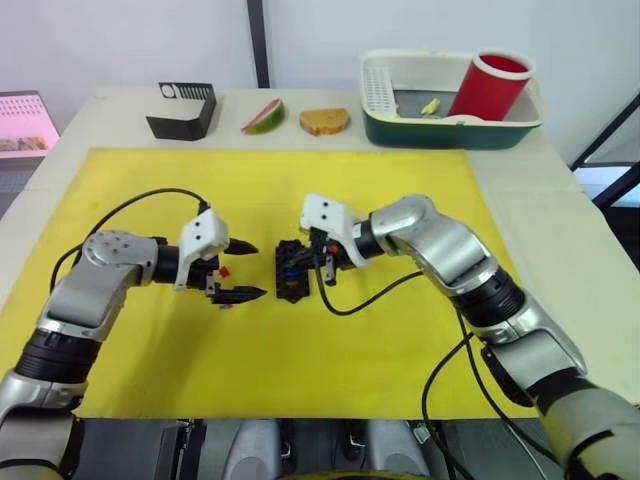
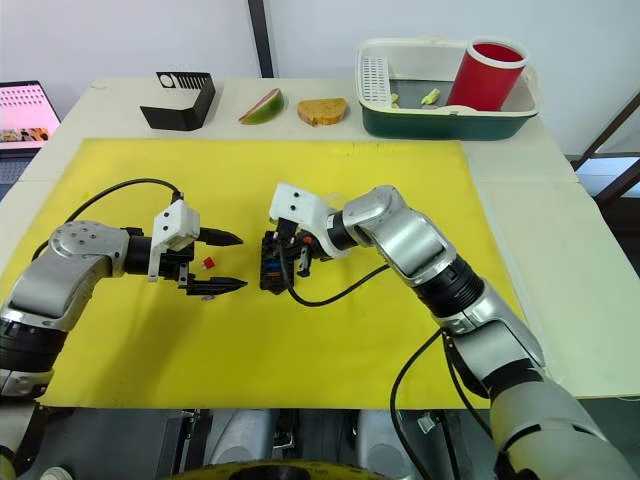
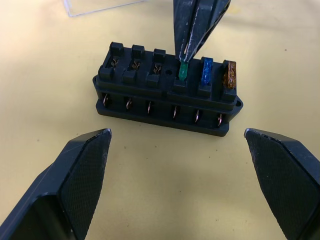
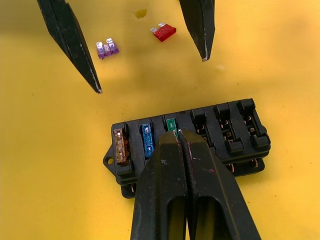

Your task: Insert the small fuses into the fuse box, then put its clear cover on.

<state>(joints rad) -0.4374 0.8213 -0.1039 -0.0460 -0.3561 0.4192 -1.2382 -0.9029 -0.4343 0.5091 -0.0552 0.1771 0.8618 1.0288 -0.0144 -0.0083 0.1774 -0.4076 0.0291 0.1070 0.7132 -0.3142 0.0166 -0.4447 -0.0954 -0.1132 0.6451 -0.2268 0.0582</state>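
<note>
**Seating the green fuse, third slot of six**

Pressing the green fuse [image 3: 183, 71] into the fuse box [image 3: 165, 95], the right gripper [image 4: 178, 137] has its fingers together, clamped on the fuse's top. The box sits mid yellow mat [image 1: 300, 370] on the table, between the two arms. Blue fuse [image 3: 207, 70] and orange fuse [image 3: 229, 74] already sit in the two slots beside the green one; three slots are empty. Red fuse [image 4: 164, 32] and purple fuse [image 4: 107, 48] lie loose on the mat just past the box, near the left gripper [image 1: 238, 270], whose fingers are spread wide apart, holding nothing. Clear cover [image 3: 100, 6] lies on the mat behind the box.

Judgement: roughly halfway through inserting. Next calls for releasing the green fuse once seated, then picking a loose fuse. Cover goes on last.
</note>
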